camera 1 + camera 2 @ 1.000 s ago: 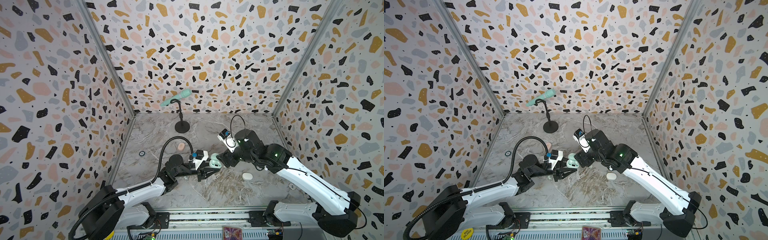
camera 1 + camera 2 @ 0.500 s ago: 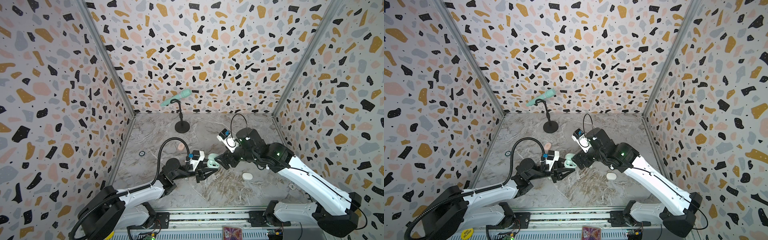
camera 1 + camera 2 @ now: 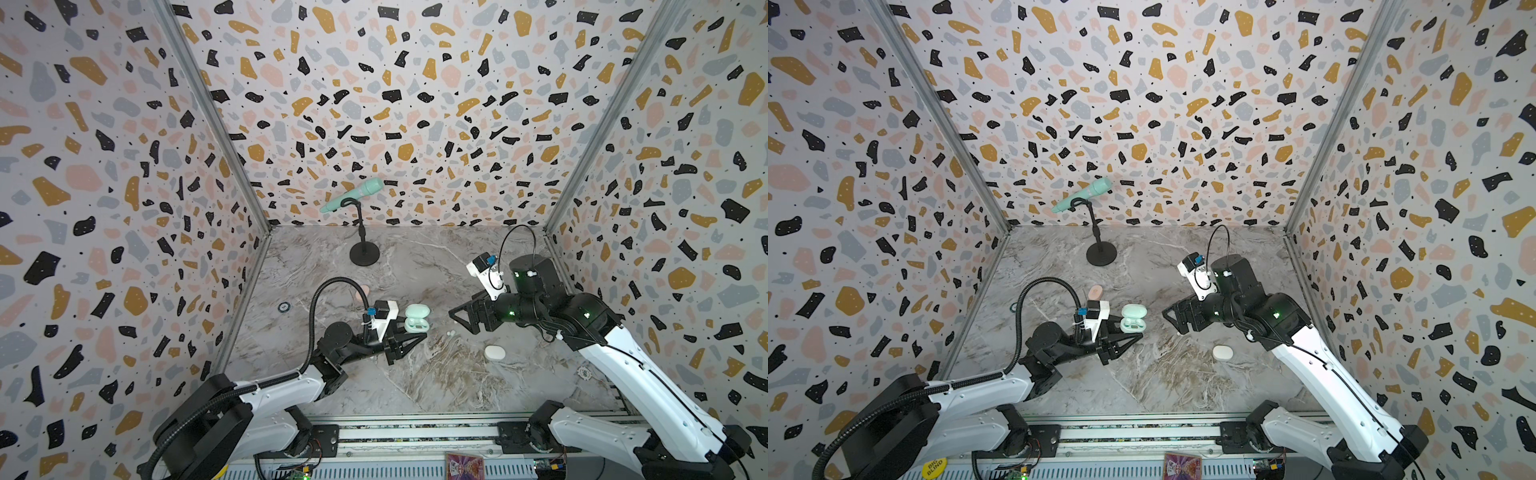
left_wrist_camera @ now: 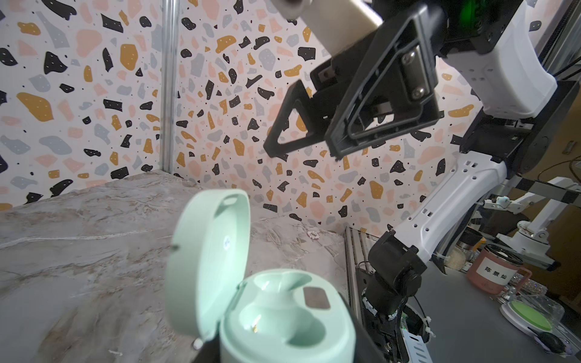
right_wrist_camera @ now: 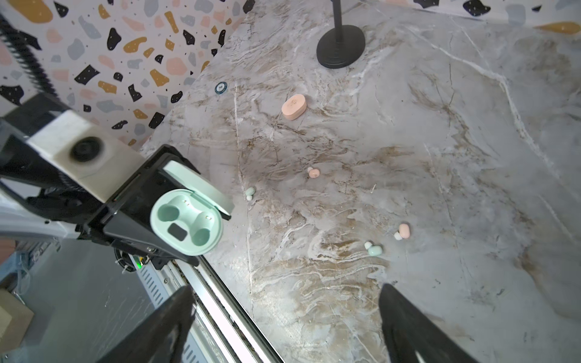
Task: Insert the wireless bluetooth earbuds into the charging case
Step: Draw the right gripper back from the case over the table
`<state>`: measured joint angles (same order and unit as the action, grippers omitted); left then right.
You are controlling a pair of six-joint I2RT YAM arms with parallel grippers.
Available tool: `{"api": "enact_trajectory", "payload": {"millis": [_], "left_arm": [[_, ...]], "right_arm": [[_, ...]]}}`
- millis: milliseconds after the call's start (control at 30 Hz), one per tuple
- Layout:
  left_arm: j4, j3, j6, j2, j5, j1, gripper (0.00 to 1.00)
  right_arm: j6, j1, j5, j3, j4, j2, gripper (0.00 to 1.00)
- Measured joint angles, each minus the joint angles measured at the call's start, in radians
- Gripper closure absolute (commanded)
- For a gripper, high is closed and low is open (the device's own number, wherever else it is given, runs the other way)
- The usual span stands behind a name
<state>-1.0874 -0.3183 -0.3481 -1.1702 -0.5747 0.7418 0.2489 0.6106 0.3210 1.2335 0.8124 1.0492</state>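
While two robot arms reach over a marbled grey tabletop [image 3: 436, 386] in both top views, the left gripper [image 3: 413, 330] is closed on the sides of a mint charging case [image 3: 417, 320]. The case sits left of centre with its lid hinged open toward the far wall. The right gripper [image 3: 461, 321] hangs just right of the case, jaws spread wide and holding nothing. Tiny pale earbuds [image 3: 449, 333] lie on the tabletop between the two grippers, too small here to tell their colour. A closed white case [image 3: 494, 352] rests right of centre, nearer than the grippers. A closed pink case [image 3: 1095, 292] lies farther back on the left. A mint microphone [image 3: 353, 194] sits tilted on a black stand [image 3: 365, 253] by the far wall.

From the left wrist camera, the open charging case [image 4: 283, 314] fills the foreground with its sockets empty and its lid [image 4: 207, 261] standing up beside them. The right gripper [image 4: 305, 152] hovers above it, fingers apart and empty.

From the right wrist camera, the charging case [image 5: 187, 223] sits between the left gripper's black fingers, held above the tabletop. Both sockets are empty. Four earbuds lie loose on the tabletop. A mint earbud [image 5: 250, 192] and a pink earbud [image 5: 313, 172] lie apart from each other. A second pink earbud [image 5: 403, 231] and a second mint earbud [image 5: 374, 250] lie close together. The right gripper [image 5: 284, 287] shows only two dark fingers, set wide apart.
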Motion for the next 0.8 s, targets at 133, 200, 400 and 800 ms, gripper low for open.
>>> {"api": "enact_trajectory", "payload": {"millis": [133, 200, 400, 800], "left_arm": [[-0.008, 0.012, -0.001, 0.026, 0.019, -0.009, 0.69], [-0.016, 0.019, 0.0, 0.032, 0.031, -0.013, 0.69], [-0.037, 0.041, 0.001, 0.033, 0.059, -0.018, 0.7], [-0.071, 0.068, 0.004, 0.041, 0.086, -0.034, 0.7]], "right_arm": [[0.08, -0.05, -0.005, -0.124, -0.044, 0.027, 0.07], [0.125, -0.072, 0.0, -0.192, -0.081, 0.046, 0.07], [0.277, -0.1, 0.016, -0.39, -0.232, 0.129, 0.09], [0.413, -0.098, -0.008, -0.446, -0.466, 0.391, 0.19]]}}
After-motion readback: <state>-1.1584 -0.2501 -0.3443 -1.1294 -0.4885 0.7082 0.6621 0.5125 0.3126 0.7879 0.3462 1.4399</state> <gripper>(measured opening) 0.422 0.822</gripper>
